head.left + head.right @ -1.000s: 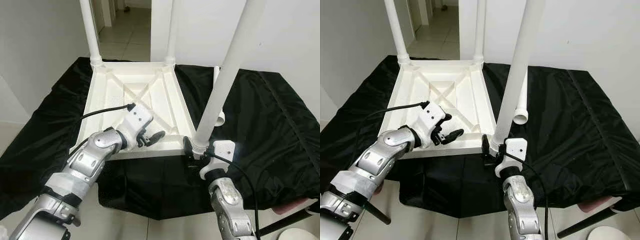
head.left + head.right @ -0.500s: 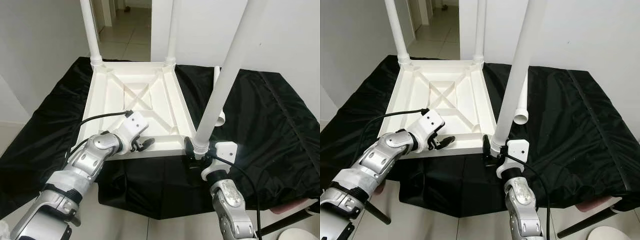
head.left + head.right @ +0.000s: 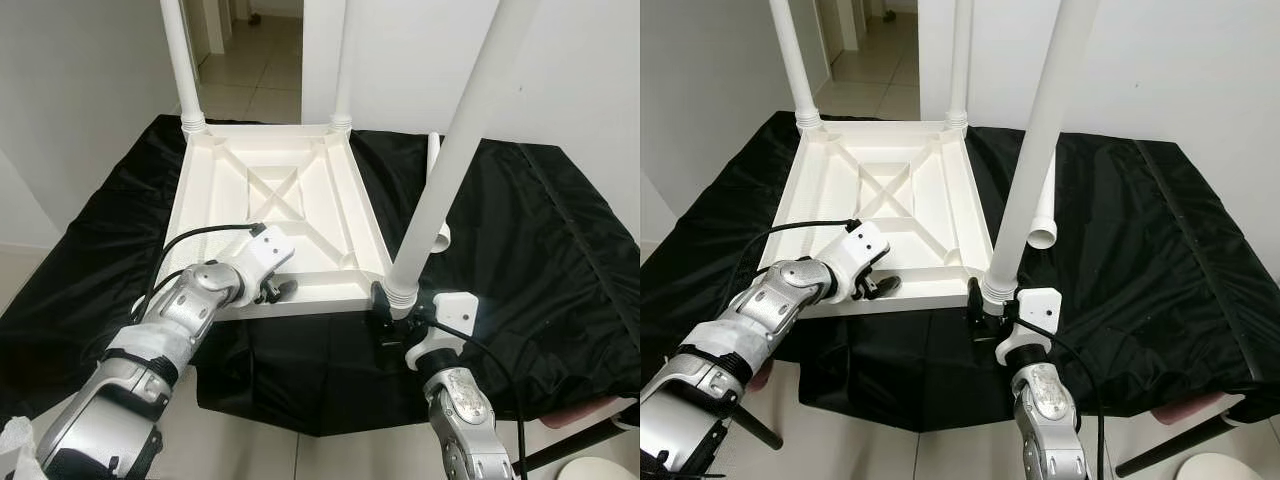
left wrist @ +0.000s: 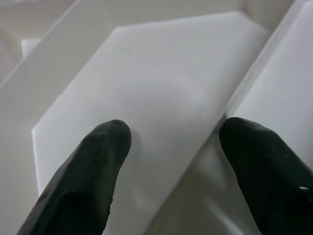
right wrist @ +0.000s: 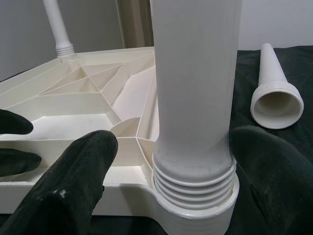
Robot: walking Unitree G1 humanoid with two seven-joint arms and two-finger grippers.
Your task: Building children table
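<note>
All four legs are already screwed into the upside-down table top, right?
No. Three legs stand in the table top; the fourth leg lies loose on the black cloth, as the right eye view shows. The right claw straddles the near corner leg.

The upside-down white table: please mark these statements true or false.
1. Three legs stand screwed into the table top. True.
2. The fourth leg lies on the black cloth. True.
3. The right claw is shut tight on a leg. False: its fingers sit open on either side of the near-right leg.
4. The left claw holds the loose leg. False: it is open over the table top's near edge.
</note>
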